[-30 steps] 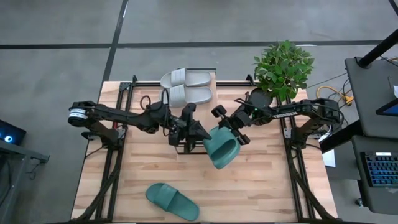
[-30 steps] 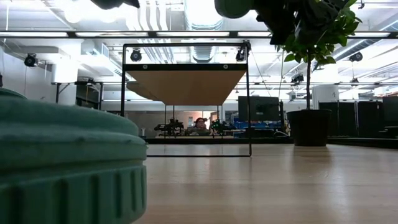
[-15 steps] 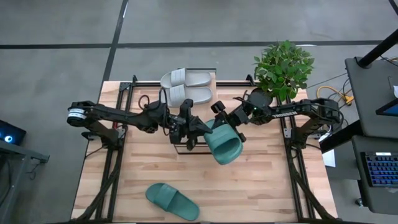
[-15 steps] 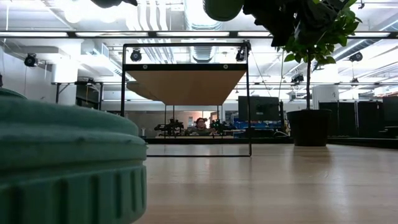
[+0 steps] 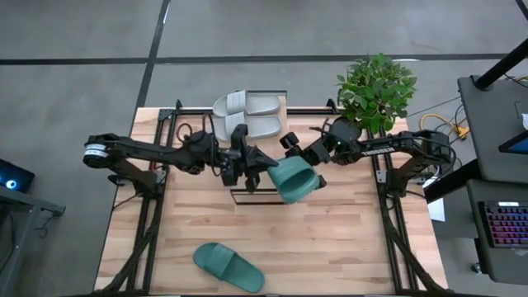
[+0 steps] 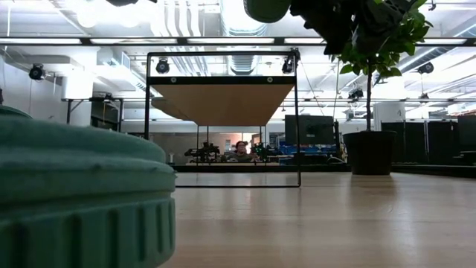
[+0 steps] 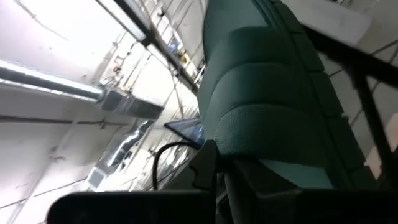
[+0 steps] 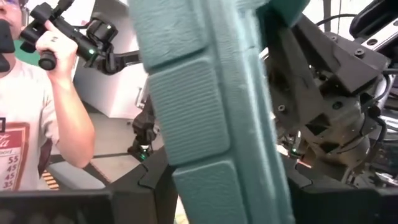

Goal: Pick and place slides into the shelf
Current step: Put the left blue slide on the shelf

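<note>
A teal green slide (image 5: 295,181) hangs in the air over the middle of the table between both arms; its tip shows at the top of the low view (image 6: 266,9). My left gripper (image 5: 261,171) meets it from the table's left and my right gripper (image 5: 304,158) from the right, both shut on it. Two pale grey-white slides (image 5: 247,115) lie side by side on their soles on the shelf (image 6: 223,100), whose plank top stands on a thin dark frame. A second teal slide (image 5: 228,266) rests sole-down near the table's near edge, close to the low camera (image 6: 74,193). My left gripper holds the teal slide by its left end (image 7: 249,134), coming level from the table's left; the slide reaches away beyond the fingers (image 7: 206,167). The pinch itself is hidden by the slide. My right gripper clamps the slide's far right edge (image 8: 205,124) between its two fingers, slanting in from the right. The ribbed sole faces its camera, and the slide is lifted clear and tilted.
A potted plant (image 5: 375,91) stands at the table's far right corner, just behind my right arm. A person (image 8: 37,112) holding a hand controller stands beyond the table. The bare wood of the table (image 5: 355,247) lies at the near right.
Both grippers have carried the teal slide toward the table's far edge, closer to the shelf, and somewhat higher. The slide has turned and tipped in the hold, so it shows shorter from above. The other slides have stayed where they were.
</note>
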### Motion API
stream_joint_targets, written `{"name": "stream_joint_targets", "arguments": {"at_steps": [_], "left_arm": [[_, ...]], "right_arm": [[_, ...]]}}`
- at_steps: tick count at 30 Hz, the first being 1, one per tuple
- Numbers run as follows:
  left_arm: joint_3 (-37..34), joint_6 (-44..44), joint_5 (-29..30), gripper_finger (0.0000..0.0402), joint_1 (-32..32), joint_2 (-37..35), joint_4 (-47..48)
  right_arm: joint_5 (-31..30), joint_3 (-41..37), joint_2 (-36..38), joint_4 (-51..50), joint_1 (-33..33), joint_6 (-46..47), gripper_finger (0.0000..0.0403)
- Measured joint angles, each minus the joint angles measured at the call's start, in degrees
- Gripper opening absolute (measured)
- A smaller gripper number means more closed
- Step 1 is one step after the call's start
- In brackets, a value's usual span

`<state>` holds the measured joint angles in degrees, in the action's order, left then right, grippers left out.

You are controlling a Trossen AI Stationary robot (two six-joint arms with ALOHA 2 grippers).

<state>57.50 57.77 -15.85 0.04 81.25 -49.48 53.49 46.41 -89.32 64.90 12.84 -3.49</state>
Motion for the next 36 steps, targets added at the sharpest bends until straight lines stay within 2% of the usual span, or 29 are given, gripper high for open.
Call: {"name": "stream_joint_targets", "arguments": {"at_steps": [6, 31, 36], "left_arm": [[0.0, 2.9, 6.0, 0.0000, 0.4, -2.0, 2.8], [-1.5, 3.1, 11.4, 0.0000, 1.8, -4.7, 3.8], [-3.3, 3.2, 11.5, 0.0000, 1.9, -6.8, 3.9]], "right_arm": [[-0.1, 0.2, 0.0, -0.1, 0.0, 0.0, 0.0162], [0.9, 3.1, 0.3, -0.5, 1.9, -1.4, 0.0162], [0.9, 3.1, 0.3, -0.7, 4.1, -1.5, 0.0183]]}}
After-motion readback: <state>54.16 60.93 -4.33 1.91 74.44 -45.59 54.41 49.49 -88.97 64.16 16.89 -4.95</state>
